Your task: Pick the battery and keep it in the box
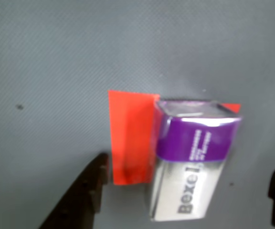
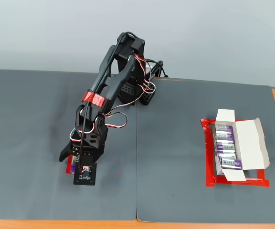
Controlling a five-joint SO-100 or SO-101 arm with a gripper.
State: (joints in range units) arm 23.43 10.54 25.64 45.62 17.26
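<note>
Gripper [image 1: 185, 191] spread wide, nothing held, fingers on either side of the battery [image 1: 195, 162] in wrist view. Battery lies on the mat partly over the red tape patch [image 1: 130, 138], likely the pickup marker. Box [image 2: 252, 143] well apart, five batteries already inside

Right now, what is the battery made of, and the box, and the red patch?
The battery looks like shiny metal with a glossy purple printed wrap; light glints off it. The box looks like matte white cardboard, with folded flaps. The red patch looks like smooth tape stuck flat on the mat, though I can't be sure.
</note>
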